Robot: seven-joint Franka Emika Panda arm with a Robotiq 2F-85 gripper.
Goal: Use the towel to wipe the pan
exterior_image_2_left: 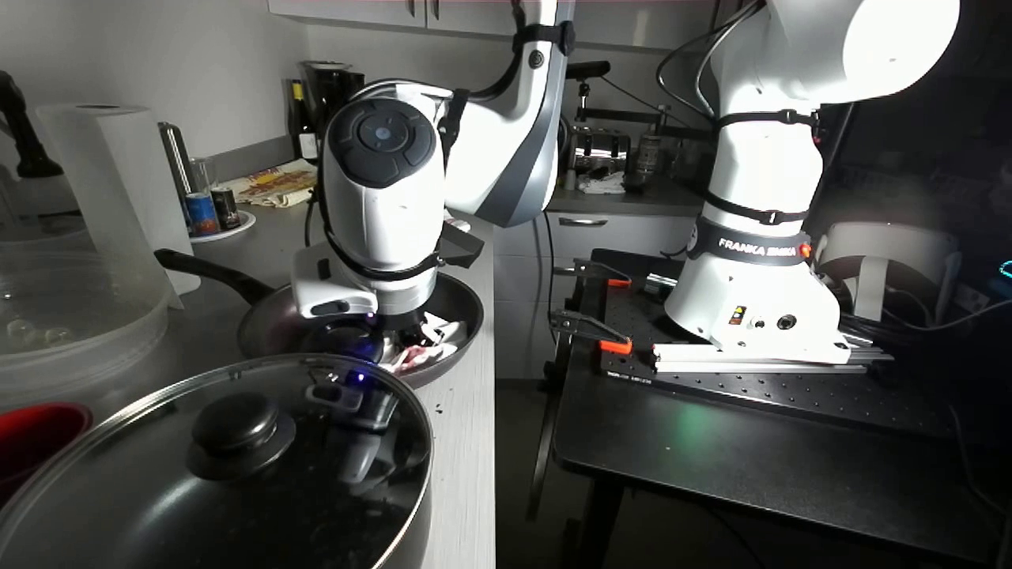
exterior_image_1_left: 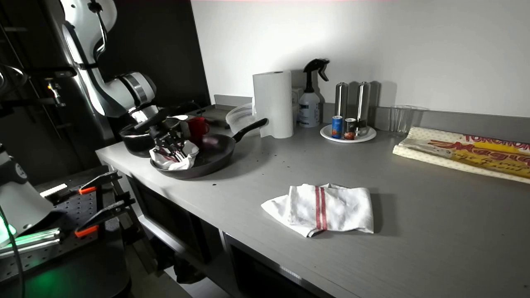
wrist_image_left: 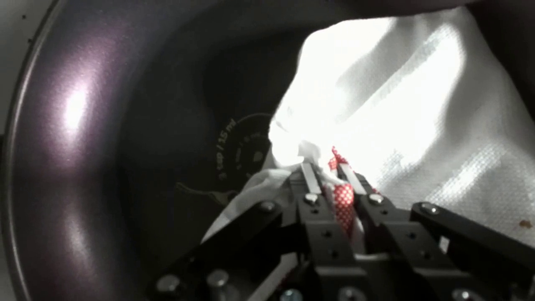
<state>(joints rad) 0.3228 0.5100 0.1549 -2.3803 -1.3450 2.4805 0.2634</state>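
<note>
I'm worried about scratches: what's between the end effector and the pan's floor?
A towel: the wrist view shows it pinched in the end effector and bunched in the pan. Any direct contact beneath is hidden.

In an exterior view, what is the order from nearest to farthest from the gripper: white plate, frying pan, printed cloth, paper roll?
1. Frying pan: right under the gripper.
2. Paper roll: just behind the pan's handle.
3. White plate: right of the roll.
4. Printed cloth: at the picture's right edge.

A kitchen, grey worktop (exterior_image_1_left: 434, 231), frying pan (exterior_image_1_left: 217, 151), lidded pot (exterior_image_2_left: 221, 498), paper towel roll (exterior_image_1_left: 273, 105), wall cabinets (exterior_image_2_left: 478, 14); lab touches too, robot arm (exterior_image_2_left: 751, 292) on a perforated plate (exterior_image_2_left: 775, 389), clamps (exterior_image_2_left: 615, 346)
</note>
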